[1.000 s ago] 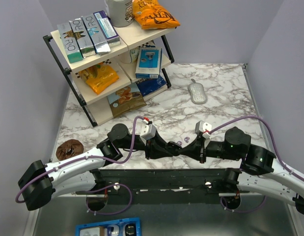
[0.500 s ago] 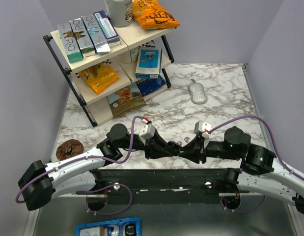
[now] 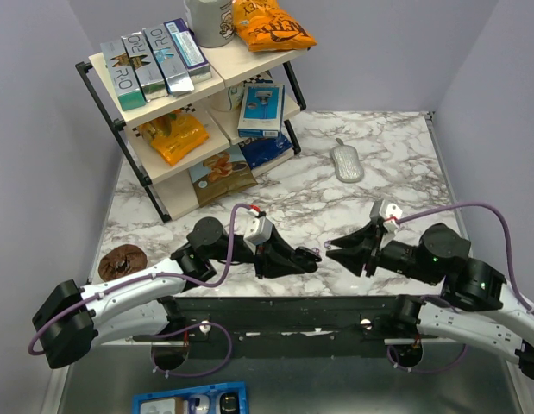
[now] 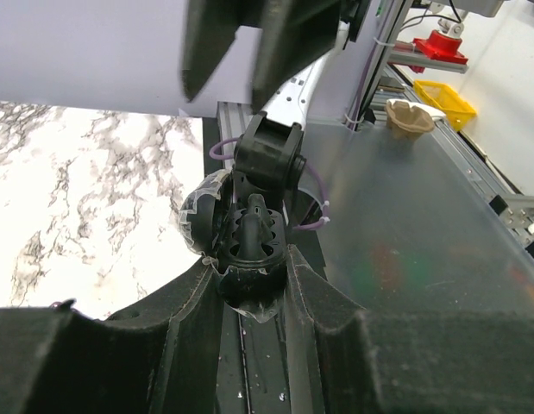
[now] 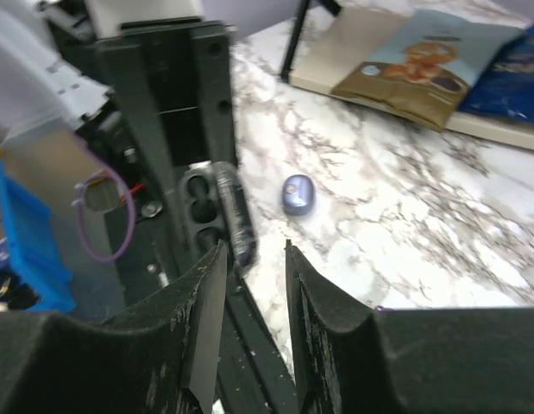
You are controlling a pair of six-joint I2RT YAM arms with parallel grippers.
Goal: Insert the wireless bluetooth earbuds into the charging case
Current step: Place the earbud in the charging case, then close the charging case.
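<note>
While my left gripper (image 3: 303, 259) is clamped tight on one glossy black clamshell (image 4: 249, 237), my right gripper (image 3: 338, 250) hangs a little to its right with the fingers (image 5: 197, 319) parted to a narrow, empty gap, touching nothing. I count one small periwinkle thing, lying flat on the marble table (image 3: 379, 181) near its near edge, between my two grippers, just beside the black clamshell and apart from my right fingers. The black clamshell is hinged open. My right wrist view shows two dark wells in it and the glossy lid standing on edge; whether anything sits in the wells I cannot tell. My left wrist view shows only the clamshell pinched between my left fingers (image 4: 323, 297), and hides the periwinkle thing. As for the earbuds, I cannot pick out any with certainty; only a tiny purple speck (image 5: 383, 307) shows at the edge of my right finger.
</note>
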